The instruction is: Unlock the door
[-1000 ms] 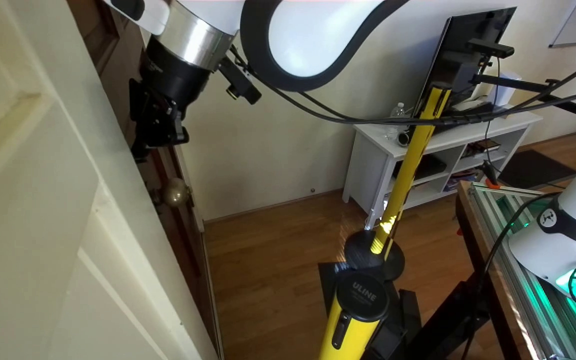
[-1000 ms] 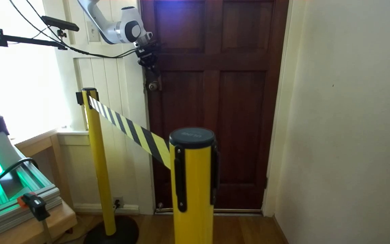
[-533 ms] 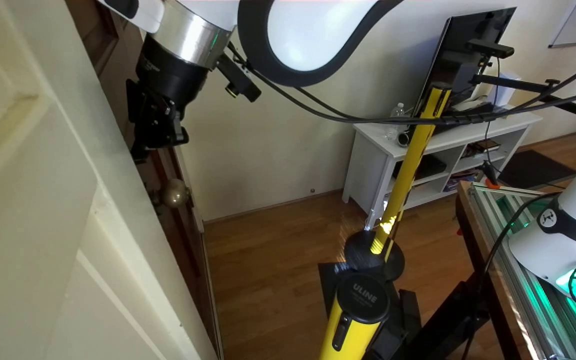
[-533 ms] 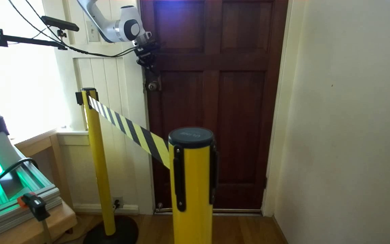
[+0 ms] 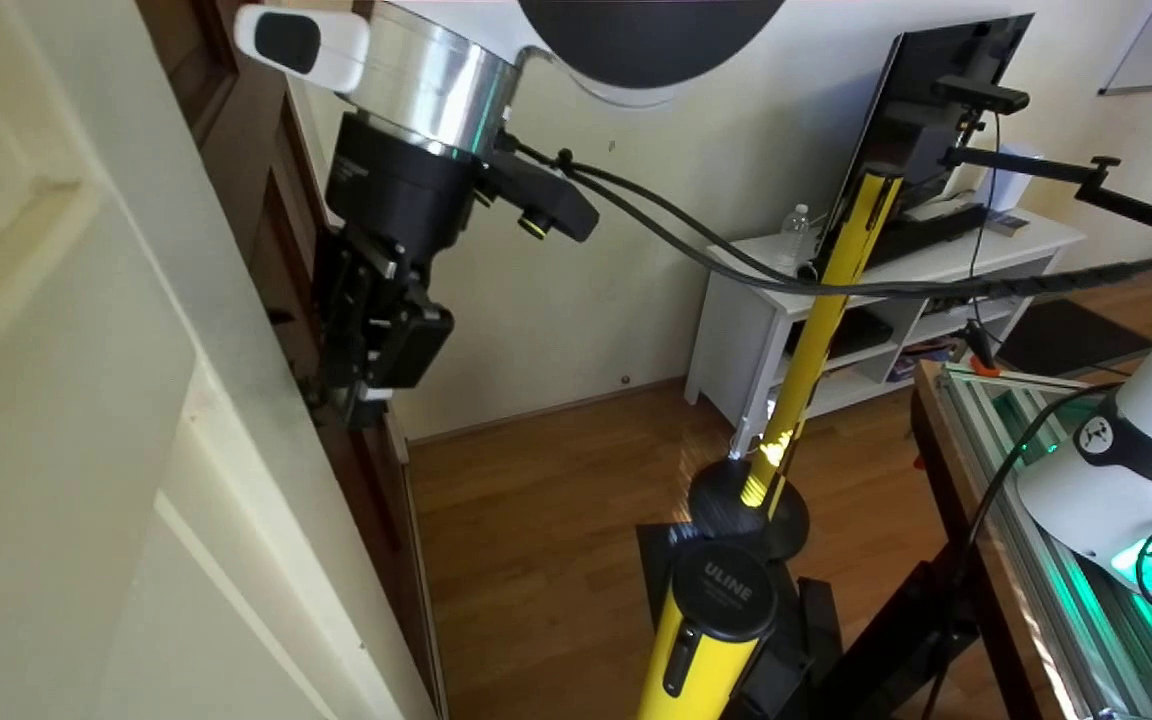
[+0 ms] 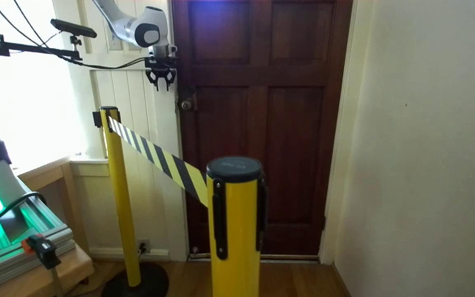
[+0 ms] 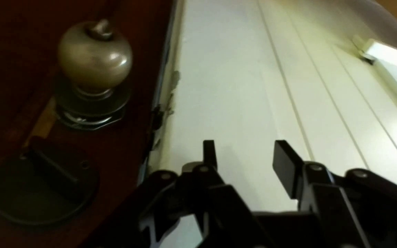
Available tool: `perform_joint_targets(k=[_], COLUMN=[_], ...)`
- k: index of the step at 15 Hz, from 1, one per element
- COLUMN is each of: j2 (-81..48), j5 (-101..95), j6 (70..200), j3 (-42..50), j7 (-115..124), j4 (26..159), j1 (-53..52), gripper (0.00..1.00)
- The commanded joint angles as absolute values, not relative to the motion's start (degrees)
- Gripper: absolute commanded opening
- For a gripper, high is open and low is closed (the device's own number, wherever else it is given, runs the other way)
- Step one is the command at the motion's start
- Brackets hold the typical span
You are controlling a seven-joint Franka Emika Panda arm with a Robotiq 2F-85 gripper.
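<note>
Here the gripper (image 7: 246, 158) has its two fingers (image 7: 209, 153) spread well apart, the pale wall (image 7: 226, 86) showing through the gap. In an exterior view it hangs tips downward from the arm (image 6: 151, 31), over the strip of wall just outside the knob-side edge of the door (image 6: 229, 136); whether it touches that wall I cannot tell. The door, dark reddish-brown and panelled, sits upright within its frame (image 6: 349, 103). Near that same edge is the round knob (image 7: 95, 58), and just above it on the door a round plate (image 7: 16, 194) with a dark bar (image 7: 52, 165) across it; in the wrist view the fingers stand apart from both. In an exterior view a yellow near post (image 6: 235, 231) covers part of the door's bottom edge, and a striped belt (image 6: 159, 156) runs from it to a far post (image 6: 122, 198) by the wall. A clamp (image 6: 41, 249) is at an edge of the bench (image 6: 76, 266). A white door (image 5: 56, 480) fills the left edge of an exterior view, and a TV (image 5: 921, 130) stands on a stand (image 5: 731, 340).
</note>
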State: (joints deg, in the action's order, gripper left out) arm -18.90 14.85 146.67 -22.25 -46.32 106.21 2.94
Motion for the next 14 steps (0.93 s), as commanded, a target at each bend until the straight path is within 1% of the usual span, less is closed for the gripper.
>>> perform_joint_targets(k=[1,3,4,7,11,14], j2=[-10.2,-7.0,-4.4,1.7,12.1,21.1], j5=[30.1,36.8,39.0,40.4,32.9,23.3], j6=[146.7,146.2,146.1,141.3,137.4,133.1], j3=[-22.9,-20.3,-18.5,-11.8,-3.1,2.0], j7=[-48.9,-48.8,-48.3,-47.7,-43.0,-37.0], j4=[117.6,122.1,125.4,133.1,143.5,149.0], j1=[6.4,6.8,6.9,6.0,5.7,6.8], gripper=[0.81,0.95,0.99,1.00,1.00,1.00])
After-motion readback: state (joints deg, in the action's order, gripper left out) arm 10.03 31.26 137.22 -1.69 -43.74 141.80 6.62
